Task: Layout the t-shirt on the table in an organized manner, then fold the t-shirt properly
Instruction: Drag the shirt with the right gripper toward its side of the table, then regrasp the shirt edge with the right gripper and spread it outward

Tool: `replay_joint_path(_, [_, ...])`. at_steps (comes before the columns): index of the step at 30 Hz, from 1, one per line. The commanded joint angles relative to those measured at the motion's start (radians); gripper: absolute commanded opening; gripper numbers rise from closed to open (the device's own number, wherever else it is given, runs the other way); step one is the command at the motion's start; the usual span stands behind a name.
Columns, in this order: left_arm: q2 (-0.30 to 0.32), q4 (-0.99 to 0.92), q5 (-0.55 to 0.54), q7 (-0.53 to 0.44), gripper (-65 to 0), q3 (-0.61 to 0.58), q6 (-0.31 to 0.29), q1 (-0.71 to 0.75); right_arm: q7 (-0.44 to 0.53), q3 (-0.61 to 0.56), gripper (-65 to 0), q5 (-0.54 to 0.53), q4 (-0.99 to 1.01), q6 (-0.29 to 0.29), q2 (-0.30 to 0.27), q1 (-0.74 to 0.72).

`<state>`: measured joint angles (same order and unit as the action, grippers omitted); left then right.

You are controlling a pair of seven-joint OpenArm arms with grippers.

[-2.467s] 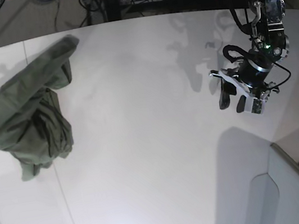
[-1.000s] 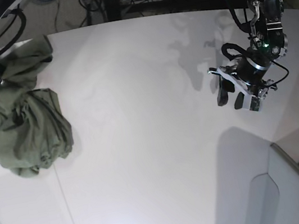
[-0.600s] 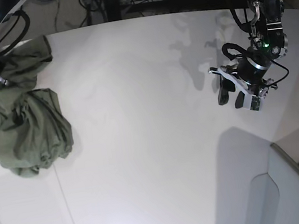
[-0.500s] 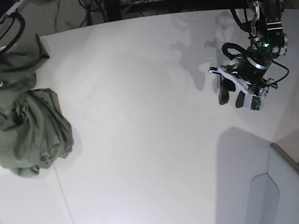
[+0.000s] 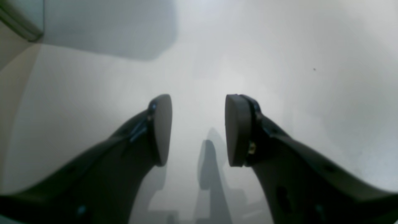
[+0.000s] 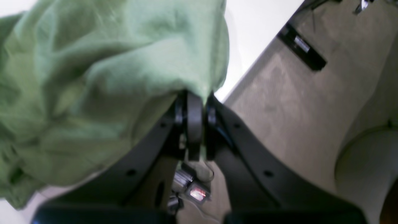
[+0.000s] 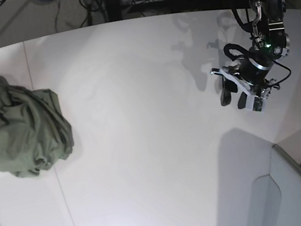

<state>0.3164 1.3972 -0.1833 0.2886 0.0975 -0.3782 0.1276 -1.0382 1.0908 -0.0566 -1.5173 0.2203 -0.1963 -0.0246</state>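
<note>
1. I see the t-shirt (image 7: 19,131) bunched in a crumpled green heap at the left edge of the table (image 7: 141,126), with its upper part pulled up and away toward the table's far-left corner.
2. My right gripper (image 6: 196,124) is clenched on a fold of the t-shirt (image 6: 102,77); in the right wrist view the cloth drapes over the pinched pads, with the table's edge and the floor beyond it.
3. In the base view that gripper itself is out of frame past the table's far-left corner.
4. My left gripper (image 7: 241,97) hangs above the table's right side, well apart from the t-shirt.
5. Its jaws stand parted with only bare table (image 5: 279,62) between them, grasping nothing.
6. A grey panel (image 7: 300,192) sits at the table's near-right corner.
</note>
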Motion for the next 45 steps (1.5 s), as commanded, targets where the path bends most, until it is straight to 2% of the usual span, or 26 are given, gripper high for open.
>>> replay_joint_path(1, [0.01, 0.015, -0.006, -0.024, -37.8, 0.005, 0.0, -0.012, 0.019, 0.001, -64.8, 0.002, 0.022, -0.002, -0.041, -0.028])
replay_joint_path(3, [0.01, 0.015, -0.006, -0.024, -37.8, 0.005, 0.0, -0.012, 0.048, -0.001, -64.7, 0.005, 0.097, -0.003, -0.078, -0.064])
replay_joint_path(6, [0.011, 0.015, -0.006, -0.024, -37.8, 0.005, 0.0, -0.01, 0.178, -0.002, -64.4, 0.005, 0.205, -0.022, -0.125, -0.097])
replay_joint_path(10, [0.011, 0.015, -0.006, -0.024, -37.8, 0.005, 0.0, -0.006, 0.324, -0.027, -63.6, 0.007, 0.34, -0.15, -0.18, -0.127])
replay_joint_path(11, [0.011, 0.015, -0.006, -0.024, -37.8, 0.005, 0.0, -0.004, 0.348, -0.056, -61.1, 0.007, 0.375, -0.175, -0.202, -0.13])
replay_joint_path(12, [0.011, 0.015, -0.006, -0.024, -37.8, 0.005, 0.0, -0.004, 0.362, -0.082, -56.9, 0.007, 0.4, -0.192, -0.217, -0.13])
replay_joint_path(14, [0.011, 0.015, -0.006, -0.024, -37.8, 0.005, 0.0, -0.004, 0.378, -0.123, -44.4, 0.007, 0.427, -0.216, -0.239, -0.13])
replay_joint_path(17, [0.014, 0.015, -0.006, -0.024, -37.8, -0.029, 0.0, -0.007, 0.382, -0.143, -22.8, 0.007, 0.377, -0.223, -0.236, -0.13])
replay_joint_path(18, [0.016, 0.015, -0.006, -0.024, -37.8, -0.052, 0.0, -0.01, 0.382, -0.15, -19.5, 0.005, 0.335, -0.22, -0.225, -0.125])
replay_joint_path(20, [0.016, 0.015, -0.005, -0.024, -37.8, -0.086, 0.0, -0.012, 0.373, -0.154, -20.6, 0.005, 0.214, -0.19, -0.165, -0.084])
replay_joint_path(24, [0.014, 0.015, -0.005, -0.024, -37.8, -0.141, 0.0, -0.012, 0.292, -0.281, -24.9, 0.004, -0.144, 0.072, 0.01, 0.07])
replay_joint_path(26, [0.013, 0.015, -0.005, -0.024, -37.8, -0.152, 0.0, -0.013, 0.233, -0.364, -26.7, 0.005, -0.276, 0.156, 0.085, 0.148])
replay_joint_path(27, [0.011, 0.015, -0.005, -0.024, -37.8, -0.152, 0.0, -0.013, 0.212, -0.415, -27.3, 0.005, -0.32, 0.173, 0.114, 0.182])
replay_joint_path(29, [0.011, 0.015, -0.005, -0.024, -37.8, -0.15, 0.0, -0.015, 0.2, -0.532, -27.3, 0.005, -0.366, 0.176, 0.137, 0.251])
replay_joint_path(33, [0.014, 0.015, -0.005, -0.024, -37.8, -0.146, 0.0, -0.015, 0.224, -0.768, -27.3, 0.007, -0.363, 0.176, 0.117, 0.325])
replay_joint_path(36, [0.016, 0.014, -0.005, -0.024, -37.8, -0.144, 0.0, -0.013, 0.299, -0.855, -27.0, 0.007, -0.325, 0.175, 0.113, 0.335])
replay_joint_path(39, [0.016, 0.014, -0.006, -0.024, -37.8, -0.144, 0.0, -0.01, 0.325, -0.932, -26.9, 0.024, -0.268, 0.175, 0.097, 0.323])
replay_joint_path(41, [0.016, 0.014, -0.006, -0.024, -37.8, -0.144, 0.0, -0.007, 0.339, -0.992, -27.0, 0.103, -0.208, 0.164, 0.099, 0.302])
replay_joint_path(45, [0.016, 0.014, -0.006, -0.024, -37.8, -0.144, 0.0, -0.009, 0.456, -1.053, -26.7, 0.258, -0.118, 0.089, 0.103, 0.283])
